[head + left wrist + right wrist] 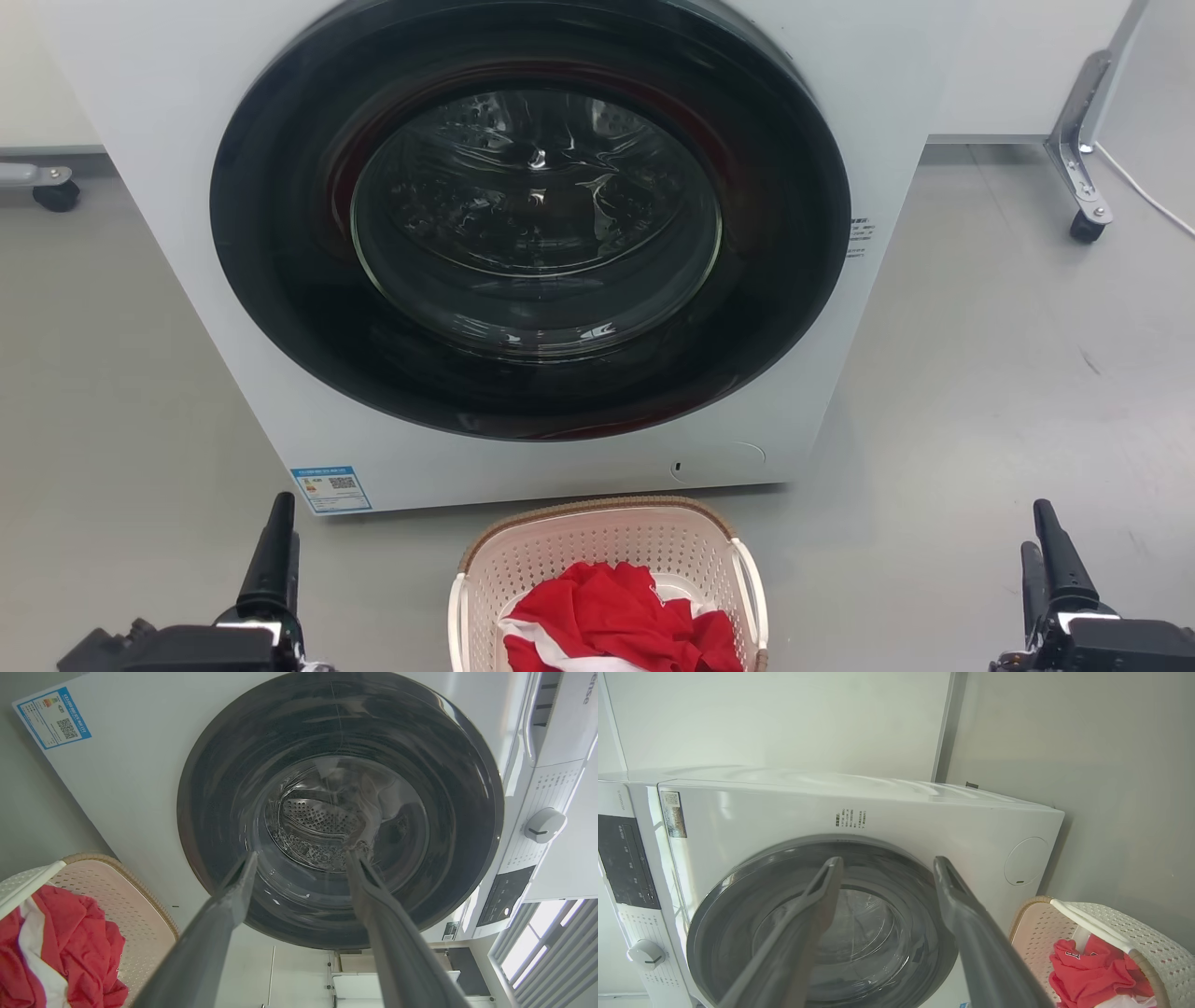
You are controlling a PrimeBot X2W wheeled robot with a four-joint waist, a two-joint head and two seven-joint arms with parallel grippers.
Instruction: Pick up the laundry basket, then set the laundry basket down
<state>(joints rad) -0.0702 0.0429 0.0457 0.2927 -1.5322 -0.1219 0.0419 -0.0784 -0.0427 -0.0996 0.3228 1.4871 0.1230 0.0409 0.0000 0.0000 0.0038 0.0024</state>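
Laundry basket (597, 551), on floor (934, 420), unlifted
Left gripper (301, 858), right gripper (887, 863): fingers (383, 914) spread, empty; uneven lift may spill clothes (616, 616)

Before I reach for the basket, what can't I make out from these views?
Near end of the laundry basket: cut off by the head view's bottom edge.
Anything beneath the red garment: hidden by the cloth, all views.
Print on the blue label of the washing machine: too small, head view.

Soft even light; glare on door glass (537, 191); fisheye wrist-view edges
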